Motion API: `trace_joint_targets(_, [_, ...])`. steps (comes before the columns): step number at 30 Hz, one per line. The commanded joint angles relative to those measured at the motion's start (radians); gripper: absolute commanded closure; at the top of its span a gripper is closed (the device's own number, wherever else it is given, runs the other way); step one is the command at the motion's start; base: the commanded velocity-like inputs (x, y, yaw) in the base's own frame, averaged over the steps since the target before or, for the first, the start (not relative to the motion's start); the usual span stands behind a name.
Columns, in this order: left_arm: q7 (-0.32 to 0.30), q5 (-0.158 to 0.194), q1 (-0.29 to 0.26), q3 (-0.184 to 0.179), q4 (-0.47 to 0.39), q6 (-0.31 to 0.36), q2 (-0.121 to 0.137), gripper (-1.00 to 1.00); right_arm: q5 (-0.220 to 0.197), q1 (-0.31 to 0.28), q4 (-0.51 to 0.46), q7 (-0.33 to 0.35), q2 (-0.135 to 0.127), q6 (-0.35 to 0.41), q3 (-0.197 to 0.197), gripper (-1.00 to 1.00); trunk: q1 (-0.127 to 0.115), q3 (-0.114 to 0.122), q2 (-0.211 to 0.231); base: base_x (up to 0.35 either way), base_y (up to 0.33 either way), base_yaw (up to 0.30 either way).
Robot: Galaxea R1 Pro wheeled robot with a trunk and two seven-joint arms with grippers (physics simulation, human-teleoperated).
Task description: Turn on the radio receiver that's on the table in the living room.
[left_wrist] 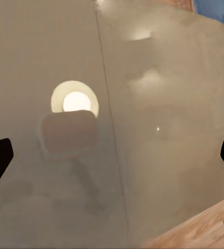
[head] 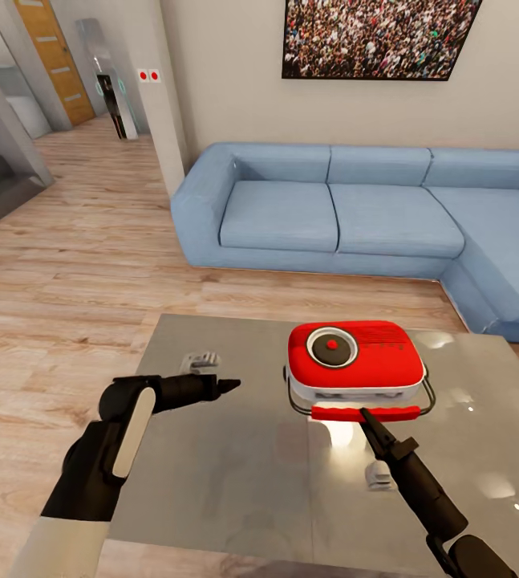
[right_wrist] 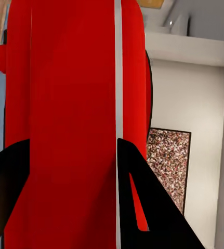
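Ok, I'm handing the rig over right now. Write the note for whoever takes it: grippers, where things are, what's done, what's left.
Left gripper: open, holding nothing, hovering over the bare table to the left of the radio.
Right gripper: at the red handle on the radio's near side; the wrist view shows its fingers against red, and it is holding the radio up.
Radio: held up above the table in front of the blue sofa, round dial with red centre facing up.
Done: robot is at the table, right arm at the radio.
Left: switch it on; no sign yet that it is.
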Motion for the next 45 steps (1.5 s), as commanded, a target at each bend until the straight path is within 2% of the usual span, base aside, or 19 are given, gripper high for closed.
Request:
trace_joint_targets(1, [0.0, 0.0, -0.004, 0.0, 0.0, 0.0, -0.004, -1.0, 0.0, 0.0, 0.0, -0.003, 0.0, 0.001, 0.0, 1.0, 0.0, 0.0, 0.0, 0.0, 0.0, 0.0])
trace_joint_targets(8, [0.0, 0.007, -0.011, 0.0, 0.0, 0.001, -0.021, -1.0, -0.001, 0.0, 0.0, -0.008, 0.002, 0.014, 0.001, 1.0, 0.0, 0.0, 0.0, 0.0, 0.0, 0.0])
trace_joint_targets(14, [-0.001, 0.042, -0.012, 0.0, -0.006, 0.001, -0.027, -1.0, -0.001, 0.001, 0.0, -0.008, 0.003, 0.037, 0.002, 1.0, 0.0, 0.0, 0.0, 0.0, 0.0, 0.0])
trace_joint_targets(15, [-0.002, 0.052, -0.012, 0.0, -0.007, 0.001, -0.027, -1.0, -0.001, 0.001, 0.0, -0.008, 0.003, 0.038, 0.002, 1.0, 0.0, 0.0, 0.0, 0.0, 0.0, 0.0])
trace_joint_targets(17, [-0.002, 0.094, -0.012, 0.0, -0.009, 0.001, -0.026, -1.0, -0.001, 0.001, 0.0, -0.008, 0.003, 0.04, 0.002, 1.0, 0.0, 0.0, 0.0, 0.0, 0.0, 0.0])
trace_joint_targets(18, [-0.003, 0.131, -0.012, 0.0, -0.011, 0.001, -0.025, -1.0, -0.001, 0.001, 0.0, -0.009, 0.003, 0.041, 0.002, 1.0, 0.0, 0.0, 0.0, 0.0, 0.0, 0.0])
trace_joint_targets(20, [-0.003, 0.173, -0.012, -0.001, -0.014, 0.001, -0.022, -1.0, -0.001, 0.001, 0.0, -0.009, 0.004, 0.044, 0.003, 1.0, 0.0, 0.0, 0.0, 0.0, 0.0, 0.0])
trace_joint_targets(21, [-0.003, 0.212, -0.012, -0.001, -0.017, 0.001, -0.021, -1.0, -0.001, 0.001, 0.0, -0.009, 0.004, 0.05, 0.003, 1.0, 0.0, 0.0, 0.0, 0.0, 0.0, 0.0])
trace_joint_targets(24, [-0.003, 0.271, -0.013, -0.001, -0.03, 0.0, -0.019, -1.0, -0.001, 0.001, 0.0, -0.009, 0.004, 0.061, 0.003, 1.0, 0.0, 0.0, 0.0, 0.0, 0.0, 0.0])
trace_joint_targets(27, [-0.003, 0.3, -0.017, -0.002, -0.041, 0.0, -0.018, -1.0, -0.001, 0.001, 0.0, -0.009, 0.004, 0.066, 0.003, 1.0, 0.0, 0.0, 0.0, 0.0, 0.0, 0.0])
trace_joint_targets(41, [-0.003, 0.39, -0.028, -0.004, -0.051, 0.001, -0.023, -1.0, 0.0, 0.001, 0.0, -0.007, 0.007, 0.069, 0.003, 1.0, 0.0, 0.0, 0.0, 0.0, 0.0, 0.0])
trace_joint_targets(42, [-0.003, 0.395, -0.03, -0.004, -0.052, 0.001, -0.024, 1.0, 0.0, 0.001, 0.0, -0.007, 0.007, 0.069, 0.004, 1.0, 0.0, 0.0, 0.0, 0.0, 0.0, 0.0])
trace_joint_targets(45, [-0.004, 0.4, -0.037, -0.005, -0.052, 0.001, -0.026, 1.0, 0.001, 0.001, 0.0, -0.007, 0.008, 0.071, 0.016, 1.0, 0.0, 0.0, 0.0, 0.0, 0.0, 0.0])
